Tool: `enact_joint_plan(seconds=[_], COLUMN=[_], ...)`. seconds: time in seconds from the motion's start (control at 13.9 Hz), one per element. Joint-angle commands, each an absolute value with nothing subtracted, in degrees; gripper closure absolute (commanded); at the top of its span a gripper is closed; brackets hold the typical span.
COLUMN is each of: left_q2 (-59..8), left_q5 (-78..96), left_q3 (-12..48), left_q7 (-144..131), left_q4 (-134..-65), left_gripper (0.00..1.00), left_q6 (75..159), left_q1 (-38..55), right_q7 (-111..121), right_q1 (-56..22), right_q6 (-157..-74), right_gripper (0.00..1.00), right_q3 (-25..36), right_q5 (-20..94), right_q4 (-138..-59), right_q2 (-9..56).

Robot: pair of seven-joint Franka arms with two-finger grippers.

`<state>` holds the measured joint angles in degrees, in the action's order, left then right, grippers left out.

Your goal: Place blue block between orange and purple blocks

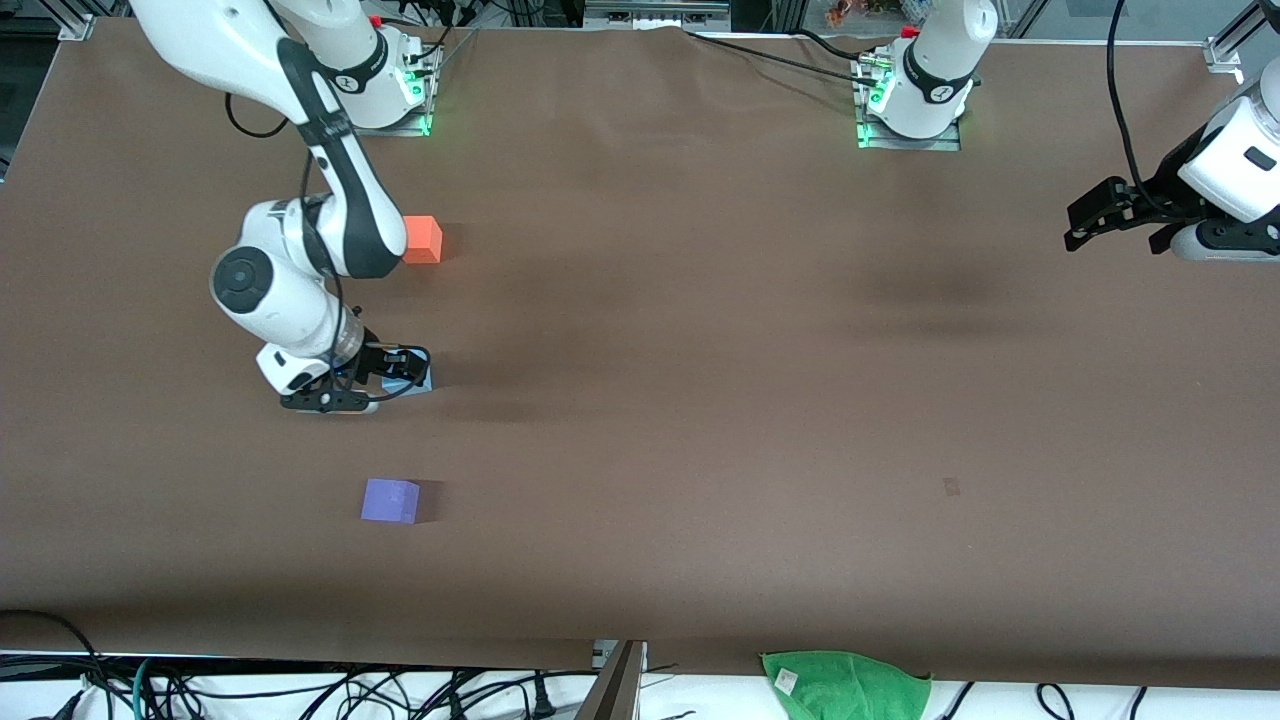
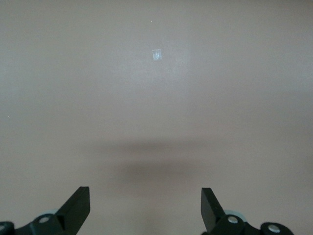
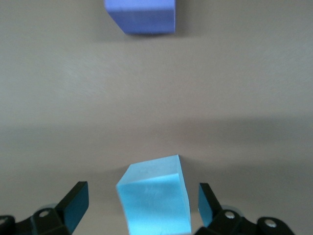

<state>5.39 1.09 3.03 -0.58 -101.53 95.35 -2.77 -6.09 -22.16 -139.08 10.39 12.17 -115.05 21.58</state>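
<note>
Resting on the table [image 1: 700,350] between the spread fingers of the right gripper [image 1: 395,372], the blue block [image 3: 155,198] lies between the orange block [image 1: 423,239] and the nearer purple block [image 1: 390,500]; the left gripper [image 2: 145,208] waits, fingers spread, over the table's left-arm end.

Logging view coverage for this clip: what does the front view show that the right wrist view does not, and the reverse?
Front view only: the bright orange foam cube, farthest from the camera of the three cubes, the waiting left tool over the left arm's end of the brown table, and a green cloth.

Right wrist view only: clear gaps between the open right tool and the light sky-blue foam cube, which is skewed between its fingers.

Both: the blue cube and the violet-purple foam cube.
</note>
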Motion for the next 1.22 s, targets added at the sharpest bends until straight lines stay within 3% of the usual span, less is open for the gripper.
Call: enact_joint_plan(seconds=[0.0,0.65,0.93,1.15], left_q2=[4.57,4.57,4.66,4.57], left_q5=[-0.35,-0.79,-0.79,-0.79], left_q3=[3.16,3.25,3.25,3.25], left_q7=[0.26,0.44,0.53,0.53], left_q4=[-99.67,-99.67,-99.67,-99.67], left_gripper=[0.0,0.0,0.0,0.0], left_q6=[93.87,93.43,92.99,92.9], left_q1=[-2.64,-2.99,-2.99,-2.99], right_q7=[-4.84,-2.29,-2.11,-2.11], right_q1=[-22.24,-22.24,-13.65,-13.36], right_q6=[-129.59,-89.95,-87.45,-87.1], right_gripper=[0.01,0.01,0.01,0.01], right_q3=[12.03,16.87,7.94,7.3], right_q5=[12.75,7.47,4.49,3.09], right_q4=[-112.87,-90.1,-89.21,-87.98], right_q2=[14.35,4.05,2.81,3.08])
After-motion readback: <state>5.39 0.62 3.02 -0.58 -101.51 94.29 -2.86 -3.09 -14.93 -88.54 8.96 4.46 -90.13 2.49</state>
